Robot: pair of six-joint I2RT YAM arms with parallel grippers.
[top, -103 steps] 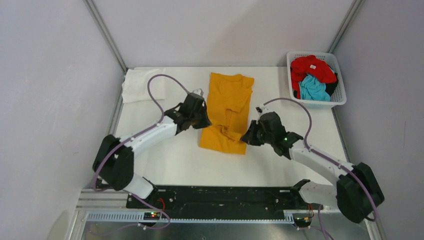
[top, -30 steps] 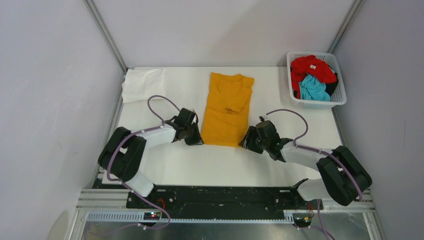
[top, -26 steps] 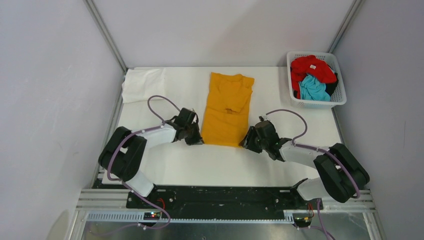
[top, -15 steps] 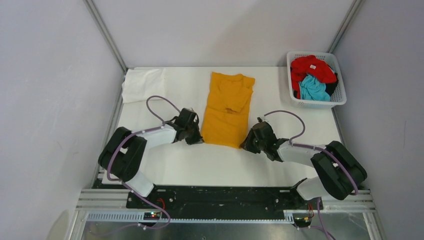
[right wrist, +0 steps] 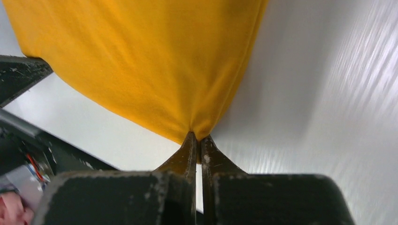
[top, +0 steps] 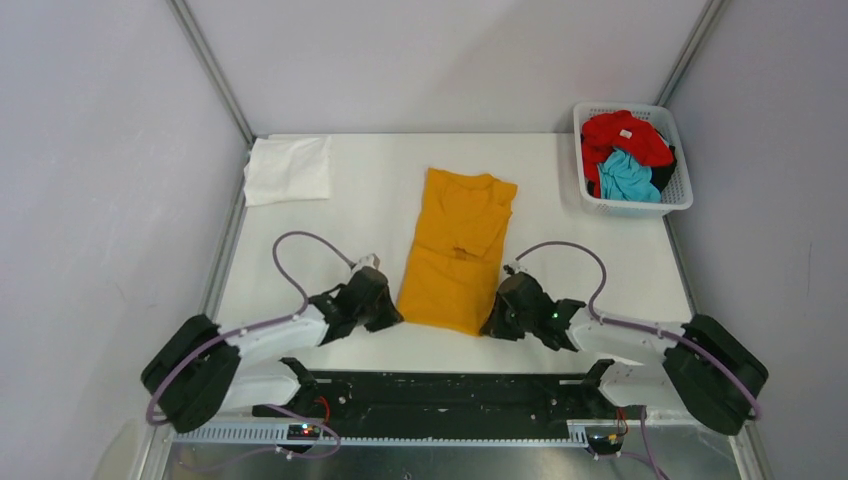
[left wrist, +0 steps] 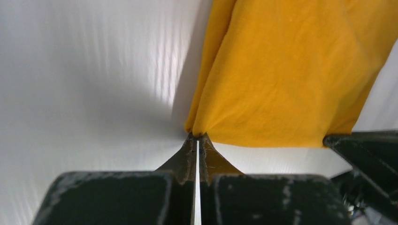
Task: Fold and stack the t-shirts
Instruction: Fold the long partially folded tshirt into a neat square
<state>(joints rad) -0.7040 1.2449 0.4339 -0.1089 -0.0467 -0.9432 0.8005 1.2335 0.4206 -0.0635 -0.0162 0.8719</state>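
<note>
Top external view: find the orange shirt flat mid-worktop, folded to a narrow strip, collar far, hem near. Note the left claw pressed together on the hem's left corner, and the right claw likewise pinching the right corner. Judged mid-fold: lengthwise folds done, crosswise fold not yet made. Next: lift both corners evenly, carry toward the collar, lay flat, let go.
</note>
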